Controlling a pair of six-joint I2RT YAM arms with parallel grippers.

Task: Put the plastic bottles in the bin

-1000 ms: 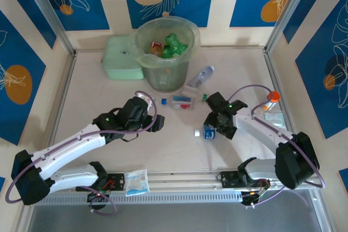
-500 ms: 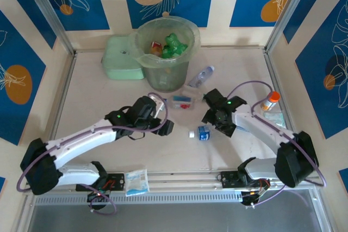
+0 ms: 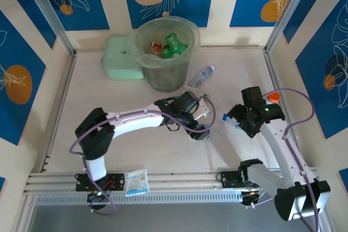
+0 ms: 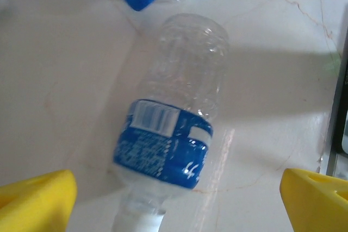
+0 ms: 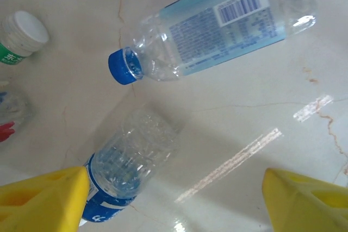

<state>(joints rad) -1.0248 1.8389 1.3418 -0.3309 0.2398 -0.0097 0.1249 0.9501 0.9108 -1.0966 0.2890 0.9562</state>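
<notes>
A small clear bottle [image 4: 168, 134] with a blue label lies on its side on the table. My left gripper [image 4: 174, 199] hangs over its neck end, open, with one yellow fingertip [image 4: 32, 199] on each side, well apart from it. The same bottle [image 5: 128, 172] lies by the left fingertip [image 5: 41, 199] of my open right gripper [image 5: 174, 199]. A longer bottle [image 5: 217, 25] with a pale blue label and blue cap lies beyond. From above, the left gripper [image 3: 202, 129] and right gripper [image 3: 235, 117] face each other. The bin [image 3: 166, 52] holds green bottles [image 3: 173, 44].
A flat mint-green box [image 3: 122, 63] sits left of the bin. Another clear bottle [image 3: 201, 75] lies right of the bin. A white bottle with an orange cap [image 3: 272, 97] stands by the right wall. A small packet [image 3: 136, 182] rests on the front rail.
My left arm has swung right across the table to the small bottle and its jaws have widened. My right arm has drawn back to the right, off that bottle.
</notes>
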